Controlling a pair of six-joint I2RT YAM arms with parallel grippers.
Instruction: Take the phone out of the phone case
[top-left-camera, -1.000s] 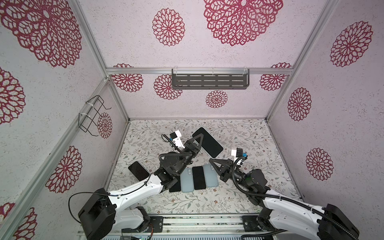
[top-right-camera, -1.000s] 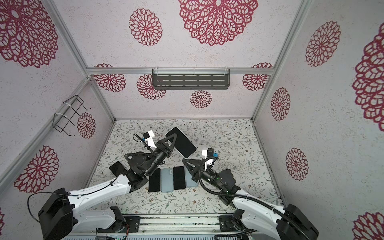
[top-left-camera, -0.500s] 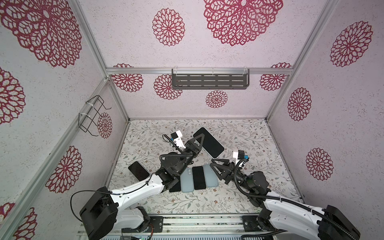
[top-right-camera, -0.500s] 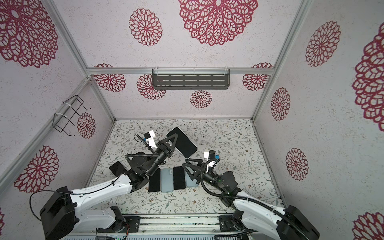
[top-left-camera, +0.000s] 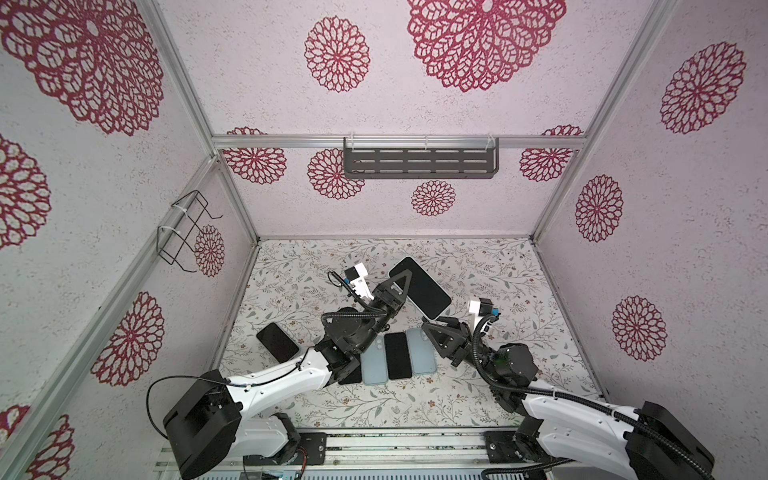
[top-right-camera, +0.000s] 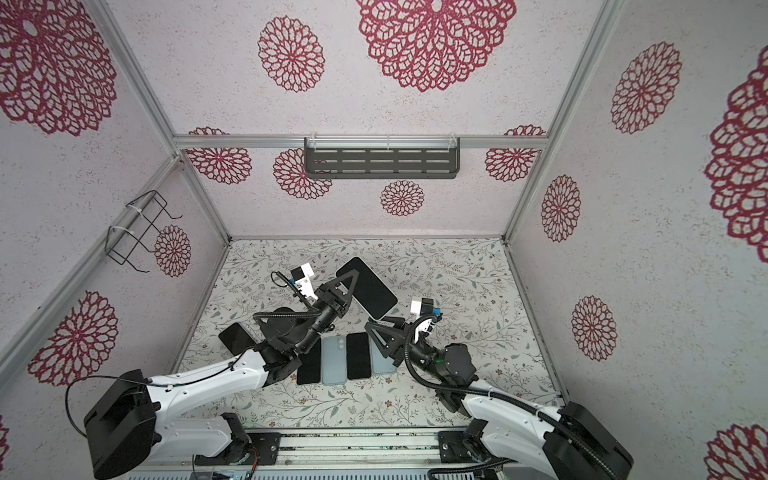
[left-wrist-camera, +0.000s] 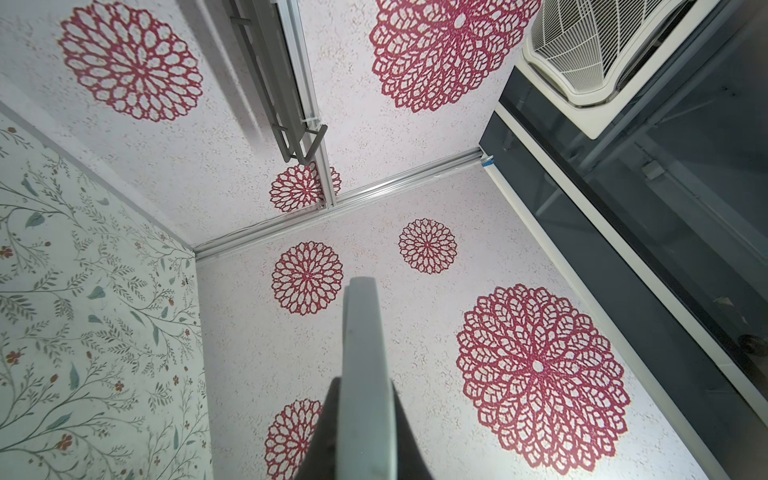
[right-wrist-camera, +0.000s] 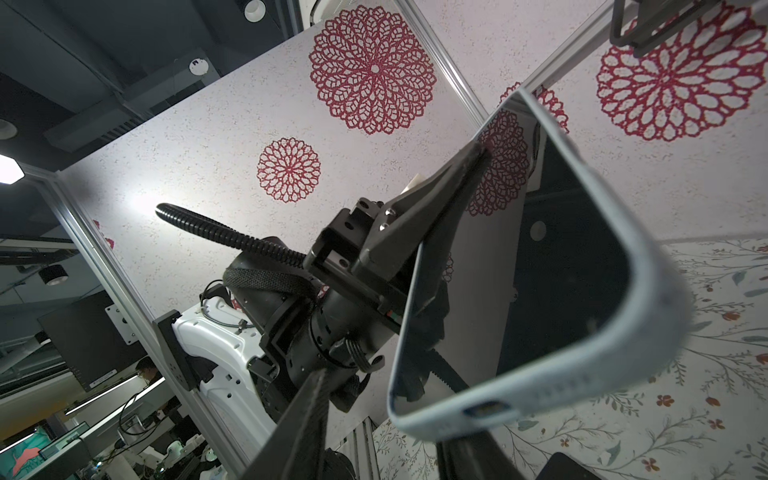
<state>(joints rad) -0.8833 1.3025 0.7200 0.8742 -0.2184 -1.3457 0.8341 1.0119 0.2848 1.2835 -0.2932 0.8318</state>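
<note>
I see left tool (top-left-camera: 402, 283) clenched on phone (top-left-camera: 426, 293); right tool (top-left-camera: 432, 323) released, straddling phone case (right-wrist-camera: 648, 328) corner.

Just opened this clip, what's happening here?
The left gripper is shut on a phone in a pale blue case, holding it tilted above the floral table. The right gripper sits at the phone's bottom end with jaws apart, one either side of the case, not clamped. The phone is still in its case. Other phones lie in a row below.
</note>
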